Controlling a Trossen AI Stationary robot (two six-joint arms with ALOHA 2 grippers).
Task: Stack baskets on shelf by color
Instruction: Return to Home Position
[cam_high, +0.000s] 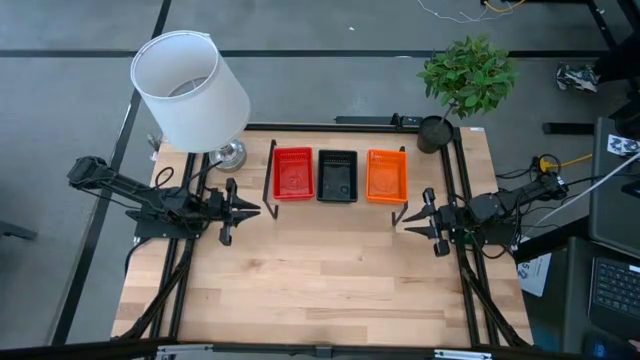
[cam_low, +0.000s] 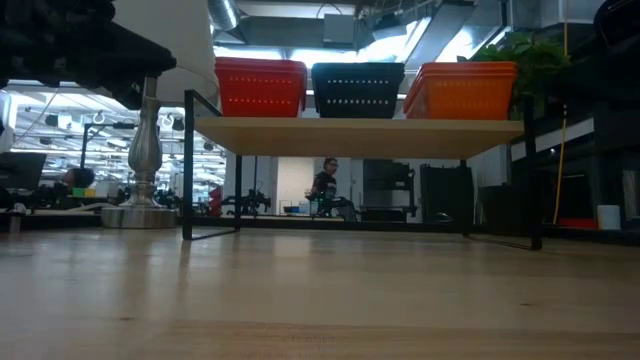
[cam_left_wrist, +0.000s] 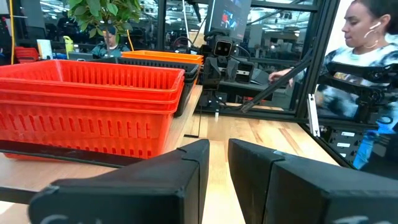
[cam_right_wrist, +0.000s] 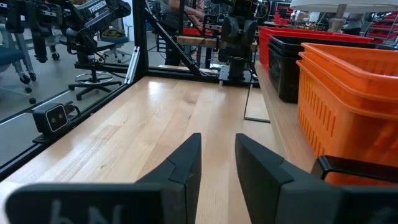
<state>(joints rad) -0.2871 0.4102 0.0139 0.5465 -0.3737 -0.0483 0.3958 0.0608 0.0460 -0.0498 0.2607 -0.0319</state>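
Observation:
Three stacks of baskets stand side by side on the shelf (cam_low: 360, 135) at the far middle of the table: red (cam_high: 293, 173) on the left, black (cam_high: 337, 175) in the middle, orange (cam_high: 387, 175) on the right. Each stack rests by its bottom on the board. My left gripper (cam_high: 256, 211) hovers at the shelf's left near corner, shut and empty, with only a narrow slit between its fingers (cam_left_wrist: 219, 144). My right gripper (cam_high: 408, 222) hovers at the shelf's right near corner, partly open and empty (cam_right_wrist: 217, 138). The red stack (cam_left_wrist: 87, 106) and the orange stack (cam_right_wrist: 348, 106) show nested rims.
A white-shaded lamp (cam_high: 190, 90) stands at the table's far left, and a potted plant (cam_high: 465, 80) at the far right. Bare wooden tabletop (cam_high: 320, 280) lies in front of the shelf. A person (cam_left_wrist: 367, 56) sits beyond the table's right side.

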